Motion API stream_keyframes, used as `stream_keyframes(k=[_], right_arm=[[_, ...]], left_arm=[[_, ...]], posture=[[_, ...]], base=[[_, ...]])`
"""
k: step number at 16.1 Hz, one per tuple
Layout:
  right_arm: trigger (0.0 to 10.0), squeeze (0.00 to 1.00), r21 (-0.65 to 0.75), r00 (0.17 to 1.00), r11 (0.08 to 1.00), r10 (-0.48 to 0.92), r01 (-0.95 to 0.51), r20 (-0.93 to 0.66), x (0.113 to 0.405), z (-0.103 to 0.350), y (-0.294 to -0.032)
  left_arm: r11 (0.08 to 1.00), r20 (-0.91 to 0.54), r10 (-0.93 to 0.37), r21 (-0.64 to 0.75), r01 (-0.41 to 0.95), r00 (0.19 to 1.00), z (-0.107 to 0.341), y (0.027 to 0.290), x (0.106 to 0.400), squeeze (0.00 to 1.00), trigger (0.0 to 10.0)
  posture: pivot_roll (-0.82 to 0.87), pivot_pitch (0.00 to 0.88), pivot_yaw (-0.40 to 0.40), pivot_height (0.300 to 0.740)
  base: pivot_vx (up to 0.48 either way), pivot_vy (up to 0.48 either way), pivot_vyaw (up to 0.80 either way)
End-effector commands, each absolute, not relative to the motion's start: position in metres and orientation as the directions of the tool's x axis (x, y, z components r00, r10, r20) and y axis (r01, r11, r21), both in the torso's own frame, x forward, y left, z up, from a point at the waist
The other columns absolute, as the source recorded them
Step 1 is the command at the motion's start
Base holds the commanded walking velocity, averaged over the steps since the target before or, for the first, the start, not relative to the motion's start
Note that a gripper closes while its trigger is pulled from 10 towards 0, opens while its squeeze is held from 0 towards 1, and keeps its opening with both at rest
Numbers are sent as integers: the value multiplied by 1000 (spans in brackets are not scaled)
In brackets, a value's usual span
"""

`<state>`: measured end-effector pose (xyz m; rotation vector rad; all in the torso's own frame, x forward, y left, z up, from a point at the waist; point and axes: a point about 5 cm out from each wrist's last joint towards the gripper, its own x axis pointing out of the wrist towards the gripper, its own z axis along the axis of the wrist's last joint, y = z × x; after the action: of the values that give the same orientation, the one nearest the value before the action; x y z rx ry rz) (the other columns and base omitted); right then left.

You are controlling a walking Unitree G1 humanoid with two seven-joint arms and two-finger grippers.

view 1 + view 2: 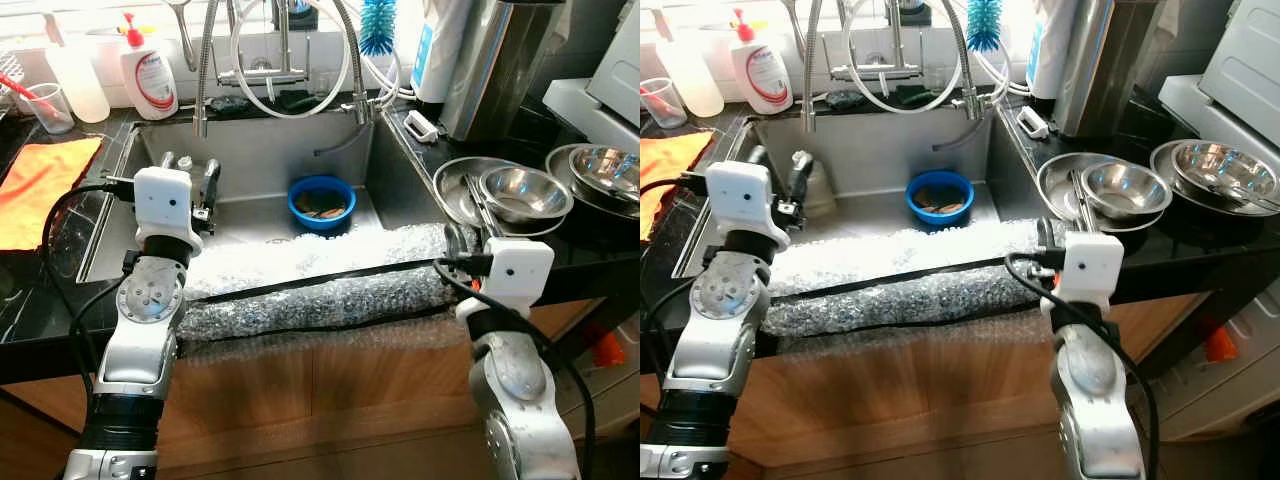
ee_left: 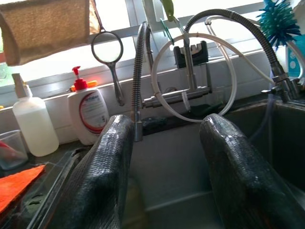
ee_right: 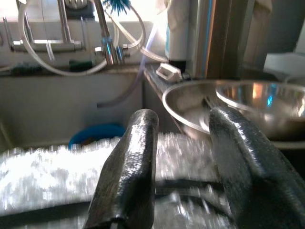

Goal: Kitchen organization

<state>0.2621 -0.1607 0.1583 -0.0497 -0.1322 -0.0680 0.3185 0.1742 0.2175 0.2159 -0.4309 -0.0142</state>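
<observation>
Jaws of left gripper (image 2: 164, 176) spread wide, holding nothing, poised over left part of sink (image 1: 270, 150). Jaws of right gripper (image 3: 183, 171) also spread, empty, above front edge near steel bowls (image 1: 525, 190) on bench (image 1: 500, 140). Blue bowl (image 1: 322, 202) sits in sink basin, well apart from both. Bubble wrap (image 1: 310, 275) padding sink's front rim, likely cushioning arms. Judgement: both grippers readied, open, before choosing item to tidy.

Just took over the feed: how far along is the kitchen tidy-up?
Done: nothing visibly. In hand: nothing; left gripper open over the sink, right gripper open by the steel bowls. Left: blue bowl in the sink and those bowls on the counter.
</observation>
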Motion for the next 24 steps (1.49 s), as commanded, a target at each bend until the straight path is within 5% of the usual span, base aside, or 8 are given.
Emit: stream_keyframes(k=[1, 9, 24], right_arm=[[10000, 0, -47, 991, 997, -58, 64, 121, 257, 158, -162], [10000, 0, -32, 996, 995, -93, 92, -18, 246, 136, -174], [10000, 0, 0, 993, 993, -116, 116, -16, 265, 142, -181]], left_arm=[[974, 431, -74, 226, -28, 899, 222, 171, 316, 0, 10000], [973, 428, -97, 230, -4, 899, 220, 164, 318, 0, 10000], [972, 452, -114, 235, 5, 885, 228, 159, 320, 0, 10000]], posture=[[-62, 34, -3, 740], [-67, 10, -1, 740], [-60, 22, -4, 740]], base=[[0, 0, 0], [0, 0, 0], [0, 0, 0]])
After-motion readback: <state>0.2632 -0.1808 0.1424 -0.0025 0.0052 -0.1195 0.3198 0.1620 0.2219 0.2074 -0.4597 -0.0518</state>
